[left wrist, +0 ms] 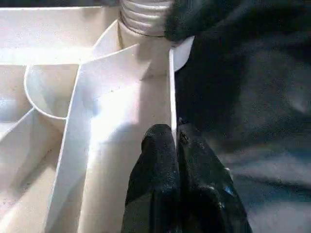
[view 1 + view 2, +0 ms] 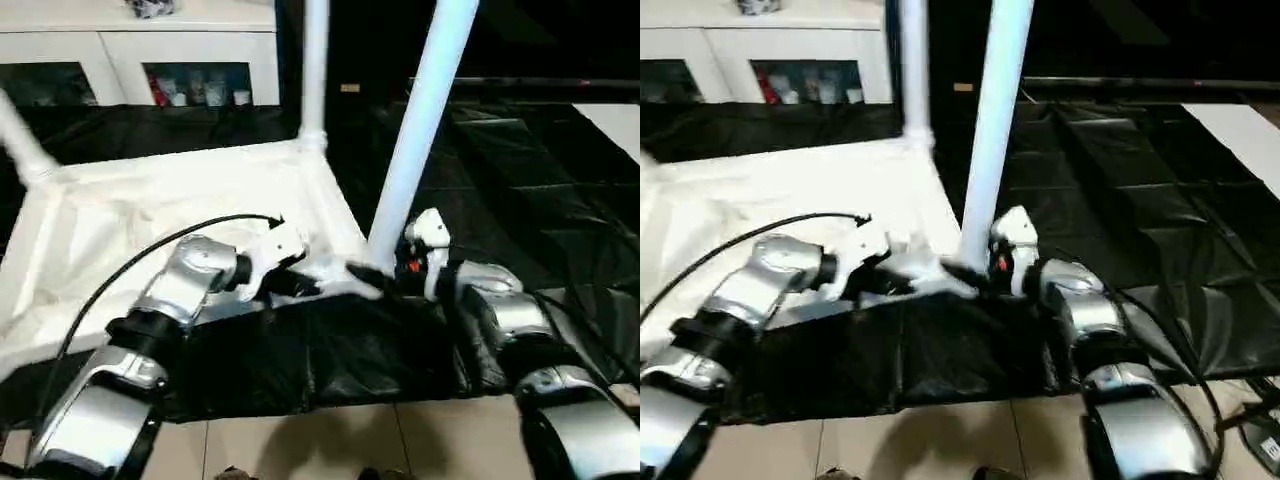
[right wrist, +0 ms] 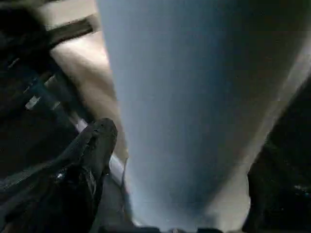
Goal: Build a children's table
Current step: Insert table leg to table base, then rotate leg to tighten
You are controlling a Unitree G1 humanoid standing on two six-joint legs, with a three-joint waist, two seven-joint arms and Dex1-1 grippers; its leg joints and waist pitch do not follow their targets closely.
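The left tool [image 1: 176, 145] is clenched, its black tips pressed against the thin rim of the upturned white plastic tabletop [image 2: 150, 210], ribbed and glossy inside. Just beyond its tips stands the near corner socket [image 1: 146, 39]. There the smooth tube leg [image 2: 420, 130] rises upright, touching the right tool [image 2: 385, 277], whose fingers look spread around its base; 2 more legs [image 2: 315, 70] stand farther off.

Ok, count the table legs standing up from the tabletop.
3. One near leg by the right hand, one at the far corner, one leaning at the left edge. A fourth may be hidden.
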